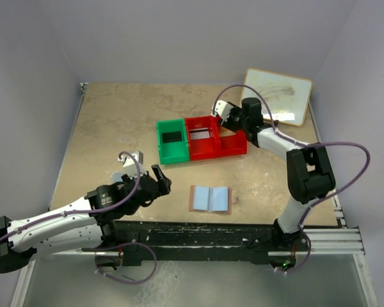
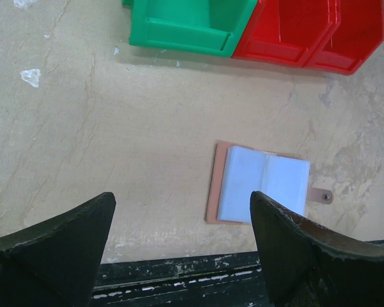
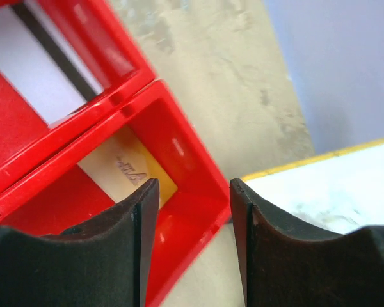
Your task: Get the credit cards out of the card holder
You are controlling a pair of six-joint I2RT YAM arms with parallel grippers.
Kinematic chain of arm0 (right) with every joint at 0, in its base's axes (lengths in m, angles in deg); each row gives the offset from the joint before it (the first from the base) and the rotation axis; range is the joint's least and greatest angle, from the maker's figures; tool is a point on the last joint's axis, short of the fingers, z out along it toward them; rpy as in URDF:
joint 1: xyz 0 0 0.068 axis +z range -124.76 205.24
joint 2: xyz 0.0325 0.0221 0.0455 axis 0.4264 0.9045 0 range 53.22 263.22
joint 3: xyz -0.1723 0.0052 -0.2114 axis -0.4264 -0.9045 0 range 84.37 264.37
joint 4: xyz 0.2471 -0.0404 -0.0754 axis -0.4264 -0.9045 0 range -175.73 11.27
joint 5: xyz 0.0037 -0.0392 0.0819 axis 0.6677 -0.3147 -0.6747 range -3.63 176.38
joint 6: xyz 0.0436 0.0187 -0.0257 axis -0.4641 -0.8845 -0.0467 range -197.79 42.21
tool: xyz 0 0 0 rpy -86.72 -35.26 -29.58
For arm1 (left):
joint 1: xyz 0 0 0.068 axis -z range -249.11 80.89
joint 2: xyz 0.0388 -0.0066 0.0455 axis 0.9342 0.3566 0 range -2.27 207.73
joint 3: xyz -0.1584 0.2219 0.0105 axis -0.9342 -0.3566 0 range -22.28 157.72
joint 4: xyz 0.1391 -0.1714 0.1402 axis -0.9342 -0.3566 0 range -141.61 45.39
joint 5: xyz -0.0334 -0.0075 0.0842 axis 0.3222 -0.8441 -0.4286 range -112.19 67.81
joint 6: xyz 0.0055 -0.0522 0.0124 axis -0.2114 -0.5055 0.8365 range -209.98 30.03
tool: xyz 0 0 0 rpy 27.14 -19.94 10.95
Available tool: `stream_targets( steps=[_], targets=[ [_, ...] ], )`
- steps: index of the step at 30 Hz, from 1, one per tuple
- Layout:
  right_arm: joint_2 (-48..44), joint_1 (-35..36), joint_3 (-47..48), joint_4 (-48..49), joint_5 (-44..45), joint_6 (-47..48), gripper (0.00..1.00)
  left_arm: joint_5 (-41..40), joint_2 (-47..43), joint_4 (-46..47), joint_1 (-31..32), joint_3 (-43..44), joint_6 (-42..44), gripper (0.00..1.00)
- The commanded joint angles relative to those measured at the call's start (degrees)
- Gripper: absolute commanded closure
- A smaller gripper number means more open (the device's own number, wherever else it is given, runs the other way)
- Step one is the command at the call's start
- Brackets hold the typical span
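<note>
The left gripper (image 1: 160, 180) hangs low over the near-left of the table (image 1: 109, 128), its jaws spread wide with nothing in them. Just far of it stands a green bin (image 1: 161, 144) with a black credit card (image 1: 173, 137) lying flat on its floor. Touching the green bin's right side is the left red bin (image 1: 193, 149), which holds a white-grey credit card (image 3: 32, 73) with a dark stripe along one edge.

The card holder (image 1: 210, 198) lies opened flat on the table near of the bins, pale blue inside facing up, its snap tab pointing right. It is just to the right of the left gripper and well apart from the right one.

The right red bin (image 3: 195, 192) holds a gold-yellow credit card (image 3: 125, 167). Raised characters run across that card, but they are too blurred to read. The right gripper (image 1: 221, 121) is poised over this bin's far wall, its fingers (image 3: 141, 236) parted and holding nothing, with the gold card below them. A framed whiteboard (image 1: 278, 96) lies at the far right.
</note>
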Motion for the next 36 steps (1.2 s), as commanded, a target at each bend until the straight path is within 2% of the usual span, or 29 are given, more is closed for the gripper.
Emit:
stream_targets(
  steps=[1, 3, 8, 10, 13, 17, 19, 23, 27, 29, 30, 32, 34, 36],
  targets=[
    [-11.7, -0.4, -2.3, 9.7, 4.4, -19.4, 0.48, 0.3, -0.2, 3.5, 0.2, -0.1, 1.0, 0.16],
    [-16.4, -0.4, -4.0, 10.2, 7.2, -31.8, 0.47, 0.0, -0.2, 3.7, 0.2, -0.4, 0.5, 0.16],
    [-25.7, -0.4, -5.9, -2.3, 5.9, -59.8, 0.41, -2.4, -1.3, 3.5, 0.2, -1.5, -2.4, 0.15],
    [-28.0, -0.4, -7.3, -6.8, 3.2, -65.8, 0.39, -3.8, -2.6, 3.3, 0.2, -2.1, -4.1, 0.15],
    [-32.1, -0.4, -15.9, -5.8, 3.3, -79.1, 0.34, -6.1, -4.4, 3.1, 0.2, -3.0, -5.8, 0.15],
    [-36.3, 1.0, -23.5, -3.8, 5.2, -85.5, 0.4, -7.5, -5.0, 2.8, 0.2, -3.3, -6.4, 0.13],
    [-36.7, 4.3, -23.0, -8.7, 9.1, -86.4, 0.4, -7.6, -4.2, 2.5, 0.2, -2.9, -5.7, 0.12],
    [-38.8, 16.7, -21.4, -19.4, 26.2, -91.2, 0.4, -9.4, -2.9, 0.6, 0.1, -2.4, -7.0, 0.07],
    [-40.1, 29.3, -17.1, -36.2, 46.3, -103.0, 0.37, -10.1, -2.1, 0.2, 0.1, -2.8, -8.4, 0.05],
    [-38.8, 34.0, -13.5, -43.9, 53.4, -109.0, 0.35, -10.4, -1.3, 0.3, 0.1, -3.0, -8.3, 0.05],
    [-37.9, 35.5, -12.2, -46.1, 54.4, -110.6, 0.31, -10.7, -0.8, 0.3, 0.1, -3.0, -8.2, 0.05],
    [-36.7, 36.4, -11.4, -47.6, 53.7, -113.4, 0.15, -11.2, 0.4, 0.2, -0.1, -2.6, -8.1, 0.05],
    [-38.6, 36.4, -13.6, -43.5, 50.4, -114.1, 0.01, -11.5, 1.6, 0.2, -0.5, -2.2, -8.0, 0.05],
    [-42.6, 36.3, -18.8, -37.2, 44.7, -115.5, 0.0, -10.2, 2.7, 0.9, -1.9, -2.2, -7.8, 0.05]
  ],
)
